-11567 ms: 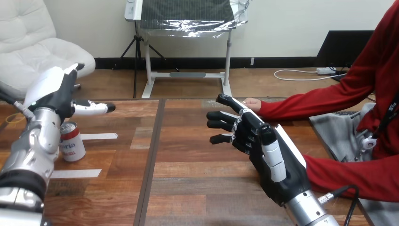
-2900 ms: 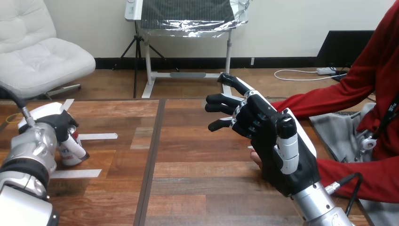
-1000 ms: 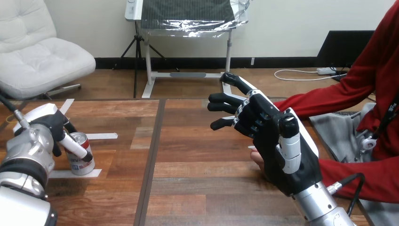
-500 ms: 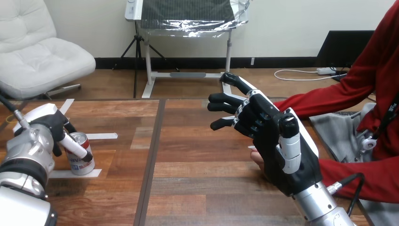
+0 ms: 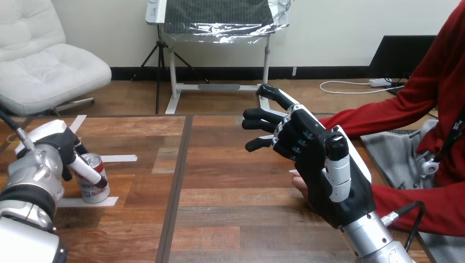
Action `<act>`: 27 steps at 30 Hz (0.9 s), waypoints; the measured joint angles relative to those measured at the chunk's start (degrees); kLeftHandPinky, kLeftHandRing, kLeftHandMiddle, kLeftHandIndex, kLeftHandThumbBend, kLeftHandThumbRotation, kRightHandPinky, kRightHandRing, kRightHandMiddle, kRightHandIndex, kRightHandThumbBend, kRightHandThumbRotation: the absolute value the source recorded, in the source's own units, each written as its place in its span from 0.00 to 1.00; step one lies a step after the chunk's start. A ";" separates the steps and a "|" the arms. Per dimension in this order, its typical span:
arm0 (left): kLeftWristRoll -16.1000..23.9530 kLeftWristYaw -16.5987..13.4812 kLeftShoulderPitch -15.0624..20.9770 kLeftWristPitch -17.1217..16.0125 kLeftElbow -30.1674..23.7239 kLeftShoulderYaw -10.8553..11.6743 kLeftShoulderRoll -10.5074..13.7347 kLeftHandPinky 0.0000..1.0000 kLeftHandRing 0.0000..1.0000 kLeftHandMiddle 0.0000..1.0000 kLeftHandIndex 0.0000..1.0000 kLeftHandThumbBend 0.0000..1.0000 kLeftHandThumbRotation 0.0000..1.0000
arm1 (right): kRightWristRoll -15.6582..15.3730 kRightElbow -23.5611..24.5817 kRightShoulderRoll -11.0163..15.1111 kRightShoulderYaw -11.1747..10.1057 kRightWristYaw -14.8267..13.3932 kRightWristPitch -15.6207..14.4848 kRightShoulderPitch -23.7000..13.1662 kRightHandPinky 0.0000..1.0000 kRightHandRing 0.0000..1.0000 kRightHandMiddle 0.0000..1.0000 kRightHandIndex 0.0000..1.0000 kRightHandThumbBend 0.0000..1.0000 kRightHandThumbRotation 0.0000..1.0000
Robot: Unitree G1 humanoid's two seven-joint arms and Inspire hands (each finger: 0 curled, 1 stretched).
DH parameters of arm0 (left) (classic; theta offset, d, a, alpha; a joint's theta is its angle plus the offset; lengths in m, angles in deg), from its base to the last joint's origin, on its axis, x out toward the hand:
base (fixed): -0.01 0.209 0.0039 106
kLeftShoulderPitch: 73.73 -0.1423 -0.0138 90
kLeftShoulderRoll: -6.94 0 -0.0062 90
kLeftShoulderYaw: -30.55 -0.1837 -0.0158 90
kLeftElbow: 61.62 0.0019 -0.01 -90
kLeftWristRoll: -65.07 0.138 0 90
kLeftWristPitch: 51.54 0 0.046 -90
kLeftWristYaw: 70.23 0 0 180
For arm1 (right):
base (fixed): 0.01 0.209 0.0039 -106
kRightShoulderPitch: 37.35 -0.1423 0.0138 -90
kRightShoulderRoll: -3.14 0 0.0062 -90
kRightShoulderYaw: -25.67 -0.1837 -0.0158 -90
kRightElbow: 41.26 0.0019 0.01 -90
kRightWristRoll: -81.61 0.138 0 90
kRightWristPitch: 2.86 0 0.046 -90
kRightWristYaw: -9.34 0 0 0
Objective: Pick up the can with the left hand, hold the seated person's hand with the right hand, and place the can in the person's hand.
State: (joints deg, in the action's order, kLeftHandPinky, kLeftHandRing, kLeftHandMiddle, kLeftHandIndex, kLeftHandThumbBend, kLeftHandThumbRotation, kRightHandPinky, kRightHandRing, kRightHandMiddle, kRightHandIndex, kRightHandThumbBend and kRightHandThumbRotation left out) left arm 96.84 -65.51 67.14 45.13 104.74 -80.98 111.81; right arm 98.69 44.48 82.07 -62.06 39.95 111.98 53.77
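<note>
- The fingers (image 5: 89, 171) of my left hand (image 5: 52, 143) are wrapping round the can (image 5: 97, 187). One of them is lying slantwise across its front, so this hand is clamping on it.
- The can is standing upright inside that grasp, with its silver top showing just above the crossing finger. I cannot tell whether its base is resting on the wood or hanging just clear of it.
- Just below those fingers a white tape strip (image 5: 74, 202) is lying flat, one end reaching the foot of the can.
- Just beyond the same fingers a second tape strip (image 5: 118, 159) is lying crosswise, and a short third strip (image 5: 78, 123) is slanting farther off.
- My right hand (image 5: 323, 170) is hovering well apart from the can. Its fingers (image 5: 259, 114) are slightly bent and spread apart, gripping nothing, and pointing away from me and toward my left side.
- The person's hand (image 5: 299, 184) is peeking out from under that palm. My hand is covering most of it, and I cannot tell whether the two are touching.
- A red sleeve (image 5: 373, 118) is stretching along the table's far part just behind my right fingers. Another red sleeve (image 5: 417, 205) is lying beside my right wrist.
- Between my two sets of fingers the wooden table (image 5: 230, 219) is showing brown planks, and a dark seam (image 5: 176, 186) is running away from me through the gap.
</note>
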 measured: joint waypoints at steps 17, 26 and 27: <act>0.02 -4.19 -1.06 -0.45 0.00 0.00 -0.30 0.39 0.49 0.54 0.52 0.71 0.00 | 0.00 0.00 0.01 -0.03 -0.01 0.00 0.05 0.63 0.78 0.79 0.89 0.92 1.00; -0.44 -5.38 -1.50 -0.81 0.00 0.14 -0.34 0.38 0.47 0.53 0.51 0.72 0.00 | 0.00 0.00 0.03 -0.06 -0.01 -0.01 0.07 0.64 0.79 0.79 0.90 0.92 1.00; -0.51 -5.48 -1.55 -0.94 0.00 0.16 -0.34 0.37 0.47 0.53 0.51 0.72 0.00 | 0.01 0.00 0.02 -0.07 -0.01 -0.01 0.07 0.64 0.79 0.79 0.90 0.92 1.00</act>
State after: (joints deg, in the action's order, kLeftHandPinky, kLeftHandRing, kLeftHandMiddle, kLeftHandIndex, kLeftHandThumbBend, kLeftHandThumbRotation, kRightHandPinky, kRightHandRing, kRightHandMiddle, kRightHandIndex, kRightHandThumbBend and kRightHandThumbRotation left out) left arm 96.33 -70.99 65.59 44.19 104.73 -80.82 111.47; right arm 98.70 44.48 82.09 -62.13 39.93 111.97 53.85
